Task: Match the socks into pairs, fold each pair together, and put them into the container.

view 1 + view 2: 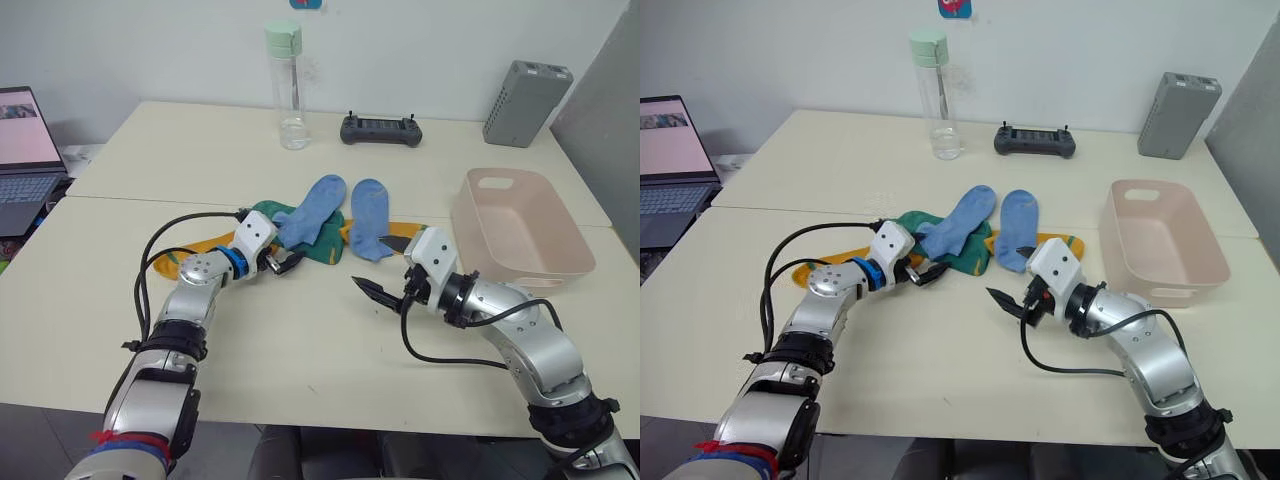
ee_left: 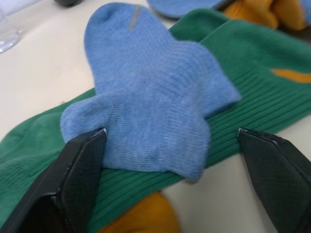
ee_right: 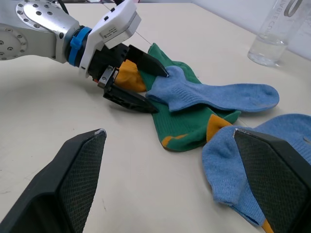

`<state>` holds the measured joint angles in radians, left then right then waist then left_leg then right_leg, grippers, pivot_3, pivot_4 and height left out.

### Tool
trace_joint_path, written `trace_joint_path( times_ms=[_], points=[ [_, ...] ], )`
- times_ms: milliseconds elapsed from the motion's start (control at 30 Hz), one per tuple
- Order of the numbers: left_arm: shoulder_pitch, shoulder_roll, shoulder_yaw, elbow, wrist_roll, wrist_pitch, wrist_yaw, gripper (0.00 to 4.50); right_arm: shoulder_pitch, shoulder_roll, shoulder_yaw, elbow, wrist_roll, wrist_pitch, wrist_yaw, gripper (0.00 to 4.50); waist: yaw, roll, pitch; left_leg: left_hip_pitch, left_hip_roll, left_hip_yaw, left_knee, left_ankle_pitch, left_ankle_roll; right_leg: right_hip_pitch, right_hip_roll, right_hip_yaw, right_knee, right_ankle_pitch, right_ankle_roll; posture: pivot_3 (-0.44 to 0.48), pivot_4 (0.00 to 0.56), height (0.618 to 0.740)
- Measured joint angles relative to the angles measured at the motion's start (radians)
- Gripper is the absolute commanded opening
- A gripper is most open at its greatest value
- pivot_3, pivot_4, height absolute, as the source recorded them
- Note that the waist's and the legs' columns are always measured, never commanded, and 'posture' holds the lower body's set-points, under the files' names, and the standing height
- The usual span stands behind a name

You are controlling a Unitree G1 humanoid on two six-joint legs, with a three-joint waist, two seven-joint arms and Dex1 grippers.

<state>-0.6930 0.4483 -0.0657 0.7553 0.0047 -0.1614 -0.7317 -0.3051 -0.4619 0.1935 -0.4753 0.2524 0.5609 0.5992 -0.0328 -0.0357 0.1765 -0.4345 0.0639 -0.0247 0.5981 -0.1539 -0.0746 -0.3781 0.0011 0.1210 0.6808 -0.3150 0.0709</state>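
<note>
The socks lie in a loose heap mid-table. One light blue sock point(image 1: 316, 205) rests across a dark green sock point(image 1: 327, 247). A second light blue sock point(image 1: 370, 216) lies beside it over a mustard-yellow sock point(image 1: 400, 229). More mustard-yellow point(image 1: 192, 256) shows under my left arm. My left gripper point(image 1: 284, 260) is open, its fingers point(image 2: 80, 167) straddling the near end of the first blue sock point(image 2: 146, 97). My right gripper point(image 1: 381, 268) hangs open and holds nothing, just in front of the second blue sock. The pale pink container point(image 1: 560, 262) stands to the right with nothing in it.
At the back stand a water bottle point(image 1: 285, 88), a black controller point(image 1: 380, 130) and a grey ribbed box point(image 1: 527, 102). A laptop point(image 1: 26, 150) sits at the far left. A seam point(image 1: 120, 198) runs across the table.
</note>
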Motion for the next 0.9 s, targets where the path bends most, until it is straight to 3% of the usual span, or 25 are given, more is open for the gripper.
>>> trace_joint_path(
  times_ms=[33,133,533,733,833,900],
  points=[
    [-0.013,0.000,-0.004,0.013,0.011,-0.005,0.014,4.37,0.000,0.000,0.000,0.000,0.000,0.000,-0.001,4.50,0.000,0.000,0.000,0.000,0.000,0.000,0.000,0.000,0.000,0.000,0.000,0.000,0.000,0.000,0.000,0.000,0.150,0.740],
    [-0.033,-0.004,-0.004,0.041,0.014,-0.017,0.027,3.82,0.002,-0.002,0.000,0.000,0.000,0.002,-0.005,4.50,0.000,0.000,0.000,0.000,0.000,0.000,0.000,0.000,0.000,0.000,0.000,0.000,0.000,0.000,0.000,0.000,0.150,0.740],
    [-0.033,-0.012,0.017,0.049,-0.012,-0.019,0.013,0.03,0.002,-0.002,0.000,0.000,0.000,0.014,-0.010,4.50,0.000,0.000,0.000,0.000,0.000,0.000,0.000,0.000,0.000,0.000,0.000,0.000,0.000,0.000,0.000,0.000,0.150,0.740],
    [-0.006,-0.012,0.065,-0.034,-0.095,0.086,-0.039,0.03,0.001,-0.002,0.001,0.000,0.000,0.014,-0.010,4.50,-0.002,0.000,0.000,0.000,0.000,0.000,0.000,0.000,0.000,0.000,0.000,0.000,0.000,0.000,0.000,0.000,0.150,0.740],
    [0.079,0.011,0.082,-0.229,-0.179,0.278,-0.094,0.03,0.000,-0.002,0.002,-0.001,0.001,0.014,-0.010,4.50,-0.007,0.000,0.000,0.000,0.000,0.000,-0.001,0.000,0.000,0.000,0.000,0.000,0.000,0.001,-0.001,0.000,0.150,0.740],
    [0.207,0.086,0.076,-0.480,-0.283,0.478,-0.164,0.03,0.000,-0.007,0.004,-0.008,0.004,0.015,-0.004,4.50,-0.023,0.000,0.000,0.000,0.001,0.000,-0.003,0.000,0.000,-0.001,0.000,0.001,0.000,0.001,-0.002,0.000,0.150,0.740]
  ],
)
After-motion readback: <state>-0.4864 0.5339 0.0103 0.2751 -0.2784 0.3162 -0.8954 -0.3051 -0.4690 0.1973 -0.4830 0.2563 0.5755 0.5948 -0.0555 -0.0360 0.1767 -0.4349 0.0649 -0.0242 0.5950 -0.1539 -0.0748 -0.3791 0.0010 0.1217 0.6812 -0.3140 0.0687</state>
